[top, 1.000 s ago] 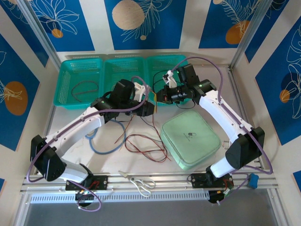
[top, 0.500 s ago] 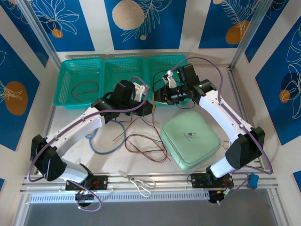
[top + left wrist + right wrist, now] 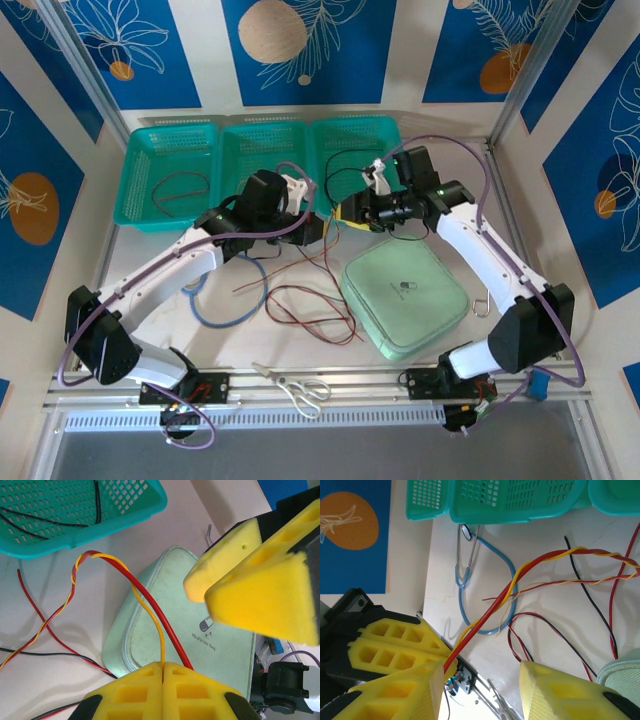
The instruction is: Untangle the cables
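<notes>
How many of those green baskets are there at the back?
3, side by side in a row along the back: the left basket, the middle basket and the right basket. No further basket seems to be hidden.

Twisted red-and-yellow cables (image 3: 492, 607) in the closed left pincer (image 3: 439, 656), across a blue stethoscope (image 3: 460, 575); right pincer (image 3: 482, 680) agape.

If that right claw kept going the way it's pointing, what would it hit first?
Probably the twisted red-and-yellow cable held by the left gripper, right ahead of the open right gripper; depth unclear.
</notes>
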### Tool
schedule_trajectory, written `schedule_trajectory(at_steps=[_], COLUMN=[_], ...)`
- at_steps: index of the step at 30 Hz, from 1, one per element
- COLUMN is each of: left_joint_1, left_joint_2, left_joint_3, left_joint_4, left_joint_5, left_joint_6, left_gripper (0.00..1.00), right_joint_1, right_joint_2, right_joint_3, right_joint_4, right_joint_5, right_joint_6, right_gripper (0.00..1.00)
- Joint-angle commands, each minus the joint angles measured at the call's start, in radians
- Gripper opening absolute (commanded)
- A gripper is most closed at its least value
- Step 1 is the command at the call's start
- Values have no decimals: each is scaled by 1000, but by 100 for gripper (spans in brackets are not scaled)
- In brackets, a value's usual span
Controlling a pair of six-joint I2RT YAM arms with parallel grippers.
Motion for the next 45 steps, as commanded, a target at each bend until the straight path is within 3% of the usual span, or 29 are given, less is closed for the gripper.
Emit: schedule_trajectory(at_steps=[1, 22, 27, 31, 42, 45], left_joint_1=[2, 2, 2, 2, 2, 5], left_joint_2=[19, 38, 36, 30, 32, 21], left_joint_3=[6, -14, -18, -18, -19, -17], left_joint_4=[37, 68, 71, 80, 85, 63], left_joint_5=[10, 34, 33, 32, 39, -3], left_joint_6=[-9, -15, -19, -24, -27, -19], left_gripper=[0, 0, 0, 0, 0, 0], right_joint_1=[-4, 27, 37, 33, 16, 4], right_joint_2=[-34, 0, 13, 11, 9, -18], right_joint_3=[-35, -111, -120, -136, -158, -158], right_joint_4=[35, 202, 202, 204, 237, 227], right_joint_5=[-61, -137, -131, -125, -132, -123], right_joint_6=[43, 206, 207, 204, 208, 208], right_gripper=[44, 35, 26, 25, 0, 0])
